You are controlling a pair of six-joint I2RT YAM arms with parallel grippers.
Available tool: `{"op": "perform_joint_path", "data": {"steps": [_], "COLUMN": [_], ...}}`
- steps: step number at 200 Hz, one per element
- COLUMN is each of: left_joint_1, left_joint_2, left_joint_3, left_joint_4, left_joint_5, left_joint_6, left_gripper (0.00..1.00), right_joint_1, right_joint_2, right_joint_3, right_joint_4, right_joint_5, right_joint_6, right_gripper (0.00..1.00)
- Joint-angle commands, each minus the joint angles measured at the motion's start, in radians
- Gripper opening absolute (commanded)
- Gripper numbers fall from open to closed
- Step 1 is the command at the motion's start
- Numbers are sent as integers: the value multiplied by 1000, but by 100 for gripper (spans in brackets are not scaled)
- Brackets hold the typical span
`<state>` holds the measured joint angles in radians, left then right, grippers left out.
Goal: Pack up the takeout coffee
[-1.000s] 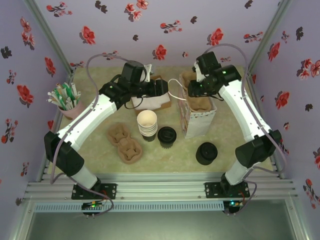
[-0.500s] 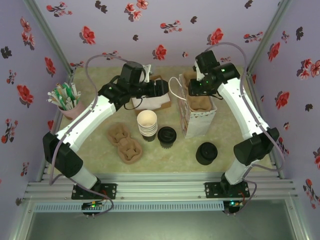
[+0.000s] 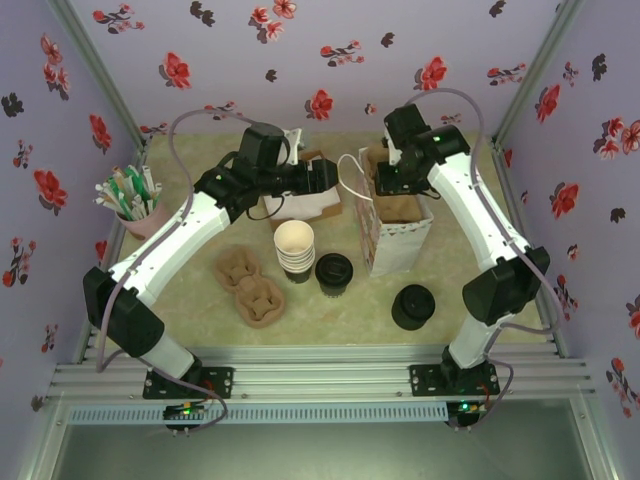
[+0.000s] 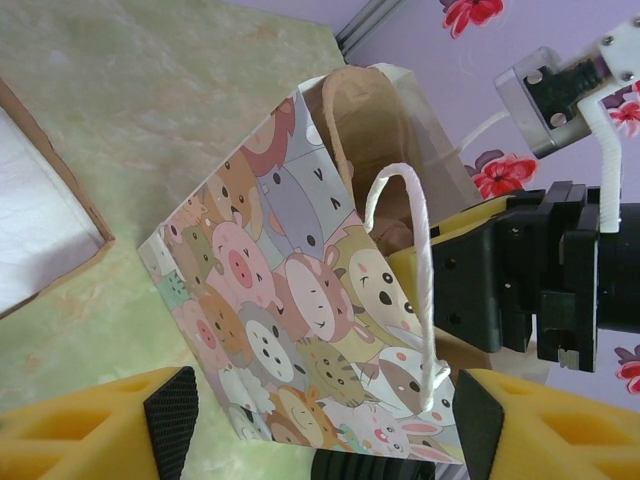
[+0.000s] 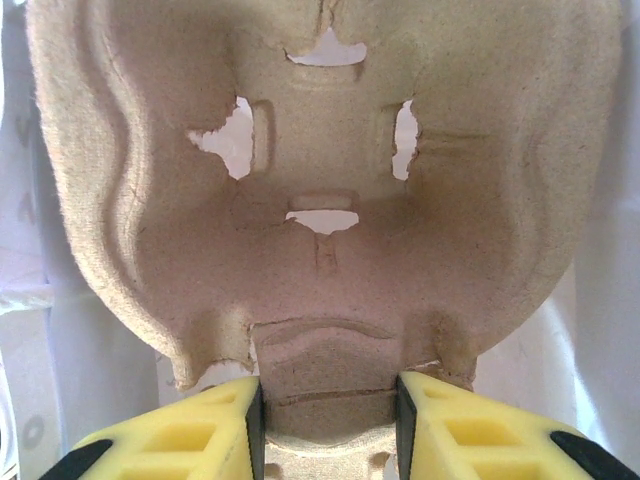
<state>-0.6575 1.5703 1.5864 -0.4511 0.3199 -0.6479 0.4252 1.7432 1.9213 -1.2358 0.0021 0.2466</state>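
We see the dark paper cup with round black plastic lid (image 3: 334, 274) on the table (image 3: 330, 315), apart from both claws and nearer the front edge. The left gripper (image 4: 320, 420) is spread wide and empty; the right gripper (image 5: 328, 400) pinches the brown moulded-pulp carrier (image 5: 320, 200).

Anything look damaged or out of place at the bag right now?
The cardboard cup tray pinched by the right gripper has ragged, torn-looking holes in its pocket, with white showing through. They may just be punched slits. Otherwise nothing stands out.
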Motion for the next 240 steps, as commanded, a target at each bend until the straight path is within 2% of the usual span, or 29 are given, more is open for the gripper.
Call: {"op": "perform_joint_path", "data": {"steps": [1, 83, 189, 213, 240], "left_joint_1": [-7, -8, -7, 3, 16], "left_joint_2": [-6, 13, 48, 70, 140], "left_joint_3": [17, 42, 82, 144, 293], "left_joint_4": [31, 34, 18, -22, -131], "left_joint_5": [22, 21, 19, 5, -37], "left_joint_6": [2, -4, -2, 28, 98], "left_gripper": [72, 73, 71, 71, 71], "right_joint_1": [11, 44, 46, 48, 47], "right_joint_2": [16, -69, -11, -8, -10], "right_joint_3": [22, -21, -53, -53, -107], "right_joint_4": [-39, 10, 0, -7, 19], "right_joint_5": [35, 71, 88, 86, 80], "right_joint_6": [7, -6, -19, -29, -36], "right_gripper": [37, 36, 36, 36, 36]}}
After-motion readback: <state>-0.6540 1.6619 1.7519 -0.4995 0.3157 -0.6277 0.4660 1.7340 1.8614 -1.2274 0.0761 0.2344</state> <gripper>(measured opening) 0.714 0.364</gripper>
